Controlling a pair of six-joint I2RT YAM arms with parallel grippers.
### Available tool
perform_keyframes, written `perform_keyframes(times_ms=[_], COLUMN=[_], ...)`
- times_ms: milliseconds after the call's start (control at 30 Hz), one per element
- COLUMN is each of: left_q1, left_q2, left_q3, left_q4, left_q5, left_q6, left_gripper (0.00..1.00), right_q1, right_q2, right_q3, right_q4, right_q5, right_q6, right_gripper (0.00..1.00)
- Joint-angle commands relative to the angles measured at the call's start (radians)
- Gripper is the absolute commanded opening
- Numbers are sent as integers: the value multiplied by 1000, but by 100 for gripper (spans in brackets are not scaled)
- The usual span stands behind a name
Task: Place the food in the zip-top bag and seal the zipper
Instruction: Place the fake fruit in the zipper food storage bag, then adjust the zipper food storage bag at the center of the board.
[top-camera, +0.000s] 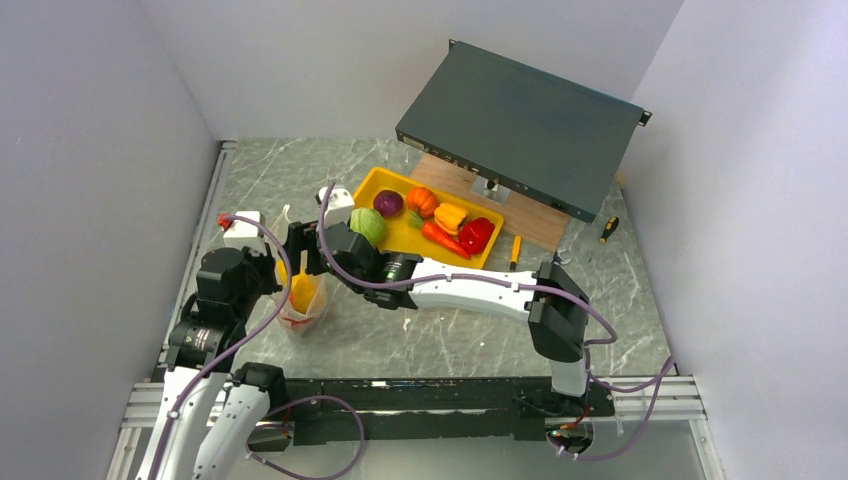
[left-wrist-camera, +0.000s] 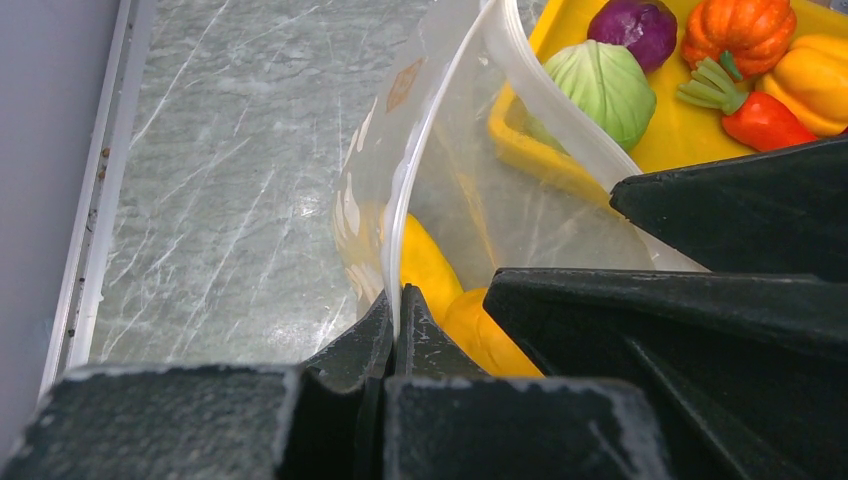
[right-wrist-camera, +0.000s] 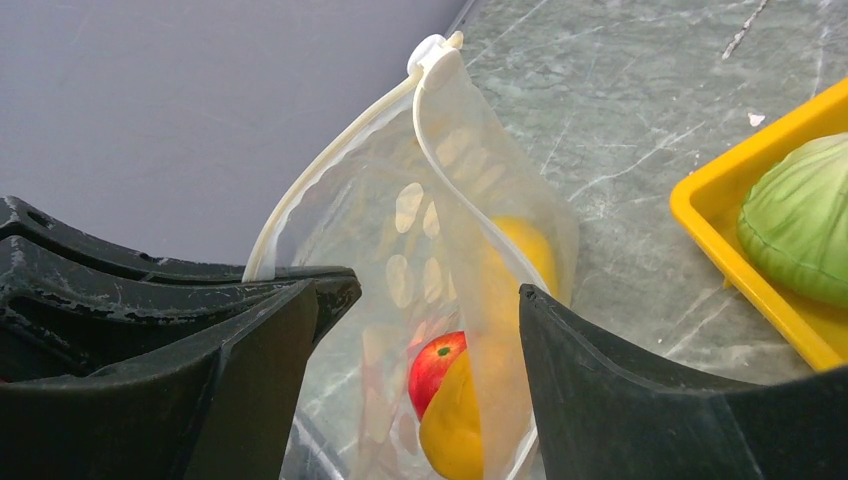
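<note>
Left gripper (left-wrist-camera: 395, 305) is pinched shut on the near rim of the zip-top bag (left-wrist-camera: 470, 200), holding it upright on the table with its mouth open. Right gripper (right-wrist-camera: 430, 300), reaching across, has its fingers spread wide at that mouth, one on each side; whether they touch the plastic I can't tell. Down in the bag lie two yellow pieces (right-wrist-camera: 525, 250) and a red piece (right-wrist-camera: 445, 400). The zipper (right-wrist-camera: 320, 158) runs along the rim to a white slider (right-wrist-camera: 433, 52). Just beyond stands the yellow tray (top-camera: 408, 236) with a green cabbage (top-camera: 367, 225), purple ball (top-camera: 388, 203), pumpkin (top-camera: 421, 201), yellow pepper (top-camera: 450, 216), carrot (top-camera: 440, 238) and red pepper (top-camera: 476, 234). Farther back, a dark panel (top-camera: 520, 125) tilts over a wooden board (top-camera: 525, 215).
</note>
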Motion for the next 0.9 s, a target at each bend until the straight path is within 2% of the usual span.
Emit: perform_keyframes(times_ms=[0,367,600,733,867], left_q1=[-3,-5,-5,-5,-5], left_q2=[-3,13,13,59,105], left_q3=[1,1,23,139,266], left_q4=[33,35,19,-59,-125], left_q5=[-17,-29,-77,-92,-150], left_q6=[9,9,-14,-38,-30], left_gripper=[0,0,0,0,0], right_q1=[-3,-29,-99,-154,-217], right_q2=[-35,-192,-423,-515,-566], right_q3=[16,-75,-344,-441,-525], right_q4=[9,-30,23,-26,-6], right_q5=[-6,-42,-36,-15,-34], right_q6=[-27,-80,-77,-93,-97], right_gripper=[76,75,77,77,77])
